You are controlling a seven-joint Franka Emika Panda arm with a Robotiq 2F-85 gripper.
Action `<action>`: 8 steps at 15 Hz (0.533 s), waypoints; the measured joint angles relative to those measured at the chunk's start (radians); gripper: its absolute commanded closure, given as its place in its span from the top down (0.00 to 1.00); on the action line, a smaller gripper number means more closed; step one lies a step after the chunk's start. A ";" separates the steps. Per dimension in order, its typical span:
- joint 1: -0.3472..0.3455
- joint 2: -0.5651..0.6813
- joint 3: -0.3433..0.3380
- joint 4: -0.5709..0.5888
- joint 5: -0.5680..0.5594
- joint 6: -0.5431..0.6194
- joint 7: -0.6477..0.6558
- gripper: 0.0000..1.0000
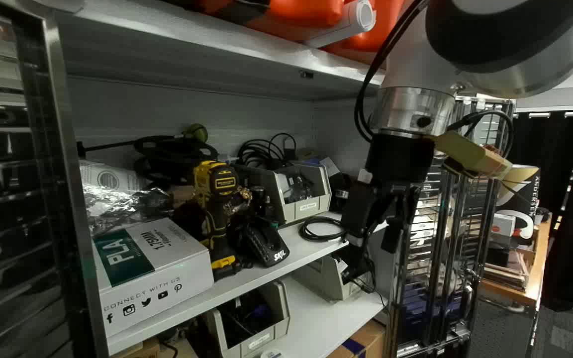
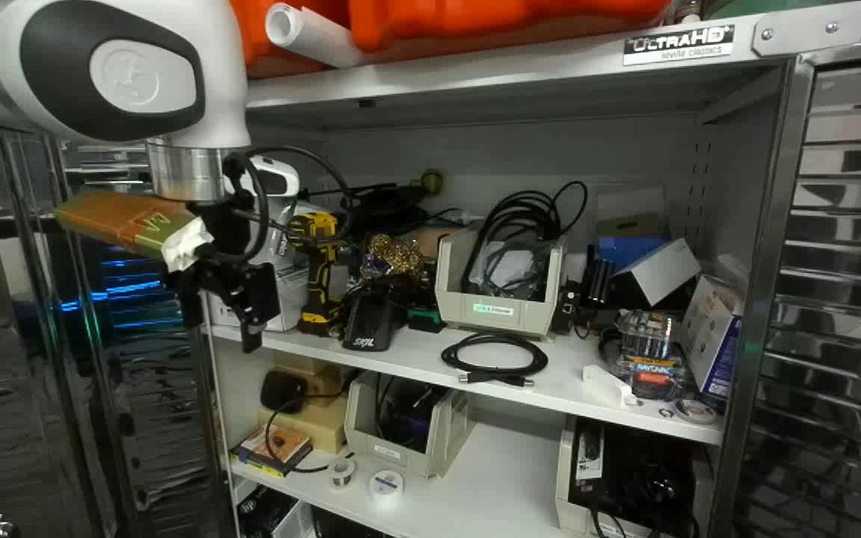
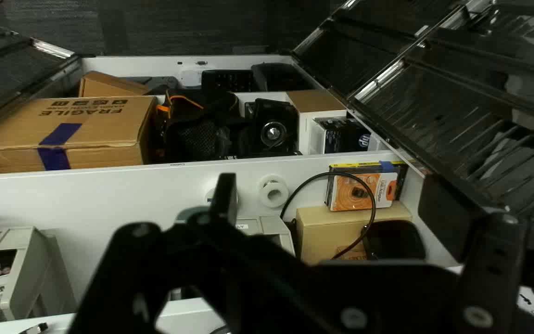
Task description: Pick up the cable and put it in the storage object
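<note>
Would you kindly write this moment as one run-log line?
hand: open, empty | cable: coiled on shelf, in front of bin | pickup: not yet made

Black cable (image 2: 501,371), pale grey bin (image 2: 531,315)

Carton (image 3: 100,132) reads FRAGILE — box (image 1: 154,271), 1.75MM — shelf (image 2: 520,63), ULTRAHD.

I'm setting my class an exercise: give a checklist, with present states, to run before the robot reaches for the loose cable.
1. Gripper open: ok, jaws apart.
2. Gripper over the cable: not ok, it hangs off to one side.
3. Cable uncovered: ok, coiled on the shelf.
4. Whole cable in wrist view: not ok, at most a bit shows.
5. Room in the bin behind it: cannot tell; other cables sit inside.
</note>
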State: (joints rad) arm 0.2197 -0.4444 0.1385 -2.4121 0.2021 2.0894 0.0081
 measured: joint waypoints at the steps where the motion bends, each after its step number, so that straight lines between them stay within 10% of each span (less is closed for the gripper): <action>1: 0.000 0.000 0.000 0.004 0.000 0.000 0.000 1.00; 8: 0.000 -0.001 0.001 0.019 0.000 0.000 0.000 1.00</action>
State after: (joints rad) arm 0.2198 -0.4455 0.1396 -2.3934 0.2021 2.0896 0.0081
